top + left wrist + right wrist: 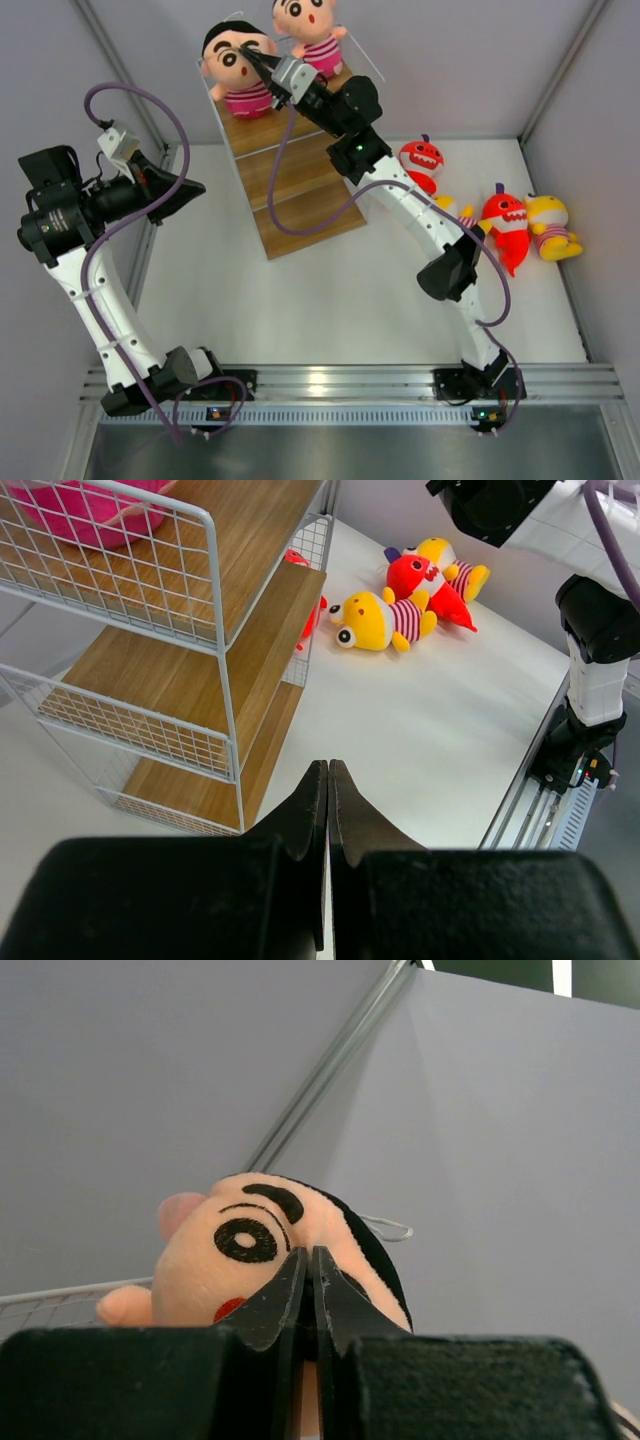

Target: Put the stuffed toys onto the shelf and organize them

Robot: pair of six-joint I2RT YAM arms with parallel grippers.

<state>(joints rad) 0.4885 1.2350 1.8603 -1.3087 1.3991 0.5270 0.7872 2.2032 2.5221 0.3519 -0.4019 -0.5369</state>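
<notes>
1. The right gripper (pixel 305 1265) has its 2 black jaws pressed together, tips against the face of a black-haired boy doll in a pink striped outfit (pixel 225 1250). Whether any plush is pinched between them cannot be told.
2. That doll sits at the upper centre of the overhead view, on the top board of the three-tier rack of light brown wooden boards in a white wire frame (pixel 300 175). A second boy doll (pixel 308 22) of the same kind sits just beside it, to the right.
3. The right arm's purple cable (pixel 275 200) loops across the rack's lower boards in that view.
4. The left gripper (pixel 328 780), jaws closed on nothing, hangs at the left of the overhead view, near the rack but apart from it.
5. Right of the rack lies a red toothy plush shark (pixel 422 158). A second red shark (pixel 503 213) lies farther right, touching a yellow plush doll (pixel 548 222) at the far right. Another yellow doll (pixel 446 206) lies between the 2 sharks, partly hidden by the right arm.
6. Everything rests on a white table (pixel 330 290) enclosed by plain grey walls (pixel 450 60), with an aluminium rail (pixel 340 382) along the bottom edge.
</notes>
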